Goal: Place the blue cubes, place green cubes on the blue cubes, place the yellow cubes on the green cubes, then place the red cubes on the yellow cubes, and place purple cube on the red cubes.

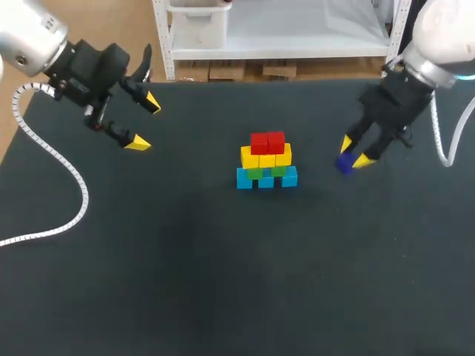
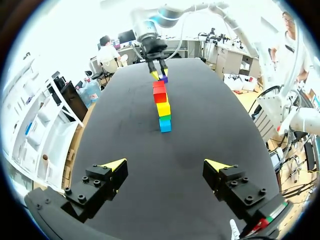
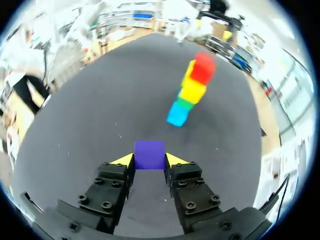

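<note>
So, stack: middle of the table, blue cubes at the bottom, then green cubes, yellow cubes, red cubes on top.
Purple cube: pinched in the right gripper, to the stack's right, apart from it.
Left gripper: fingers spread wide, well left of the stack.

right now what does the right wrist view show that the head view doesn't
Only the right wrist view: the purple cube face on, seated squarely between the yellow tips of the right gripper, both touching it. Only the head view: the width of the stack, three blue cubes side by side, green cubes, three yellow cubes, two red cubes on top; the wrist view sees it end on, as one column. Both: the gripped purple cube apart from the stack, and the black table.
</note>
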Tool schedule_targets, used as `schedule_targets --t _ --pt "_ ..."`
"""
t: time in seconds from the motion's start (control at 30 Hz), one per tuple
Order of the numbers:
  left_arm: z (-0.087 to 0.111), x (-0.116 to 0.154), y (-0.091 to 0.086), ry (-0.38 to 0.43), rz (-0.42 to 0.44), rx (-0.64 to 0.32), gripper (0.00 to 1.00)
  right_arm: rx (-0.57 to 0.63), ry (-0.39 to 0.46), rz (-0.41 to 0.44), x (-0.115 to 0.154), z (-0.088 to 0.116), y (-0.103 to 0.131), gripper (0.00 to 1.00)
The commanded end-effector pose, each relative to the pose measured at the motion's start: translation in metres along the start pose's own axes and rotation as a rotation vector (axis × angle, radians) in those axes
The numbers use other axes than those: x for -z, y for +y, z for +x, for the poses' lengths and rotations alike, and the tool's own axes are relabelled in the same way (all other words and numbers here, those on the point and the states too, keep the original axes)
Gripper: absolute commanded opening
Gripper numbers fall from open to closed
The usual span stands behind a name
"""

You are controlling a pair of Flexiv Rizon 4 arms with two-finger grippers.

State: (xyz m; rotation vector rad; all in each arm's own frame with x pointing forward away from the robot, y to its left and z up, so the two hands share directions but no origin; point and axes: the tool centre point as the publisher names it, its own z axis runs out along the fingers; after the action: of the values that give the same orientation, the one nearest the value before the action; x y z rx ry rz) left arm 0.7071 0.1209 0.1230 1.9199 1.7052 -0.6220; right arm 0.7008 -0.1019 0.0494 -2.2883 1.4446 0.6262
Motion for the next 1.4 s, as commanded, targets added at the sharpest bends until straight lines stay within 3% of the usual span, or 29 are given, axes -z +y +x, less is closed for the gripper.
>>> schedule_targets --t 0.03,0.2,0.33,0.6,1.03,1.4 --pt "0.001 0.0 0.002 0.0 0.002 -0.002 1.0 -0.361 -0.029 0.245 0.03 -0.02 0.005 0.0" --pt "0.001 0.0 0.002 0.0 0.002 -0.002 1.0 -0.45 -0.013 0.337 0.05 -0.045 -0.009 0.0" --pt "0.001 0.0 0.002 0.0 0.002 -0.002 1.0 -0.484 -0.002 0.361 0.056 -0.063 -0.02 0.0" --pt "0.001 0.0 0.002 0.0 0.002 -0.002 1.0 -0.537 -0.04 0.428 0.048 -0.095 -0.037 0.0" --pt "0.001 0.0 0.002 0.0 0.002 -0.002 1.0 -0.466 -0.006 0.385 0.018 -0.15 -0.05 0.0" --pt "0.001 0.0 0.002 0.0 0.002 -0.002 1.0 -0.454 0.053 0.334 -0.004 -0.162 -0.056 0.0"
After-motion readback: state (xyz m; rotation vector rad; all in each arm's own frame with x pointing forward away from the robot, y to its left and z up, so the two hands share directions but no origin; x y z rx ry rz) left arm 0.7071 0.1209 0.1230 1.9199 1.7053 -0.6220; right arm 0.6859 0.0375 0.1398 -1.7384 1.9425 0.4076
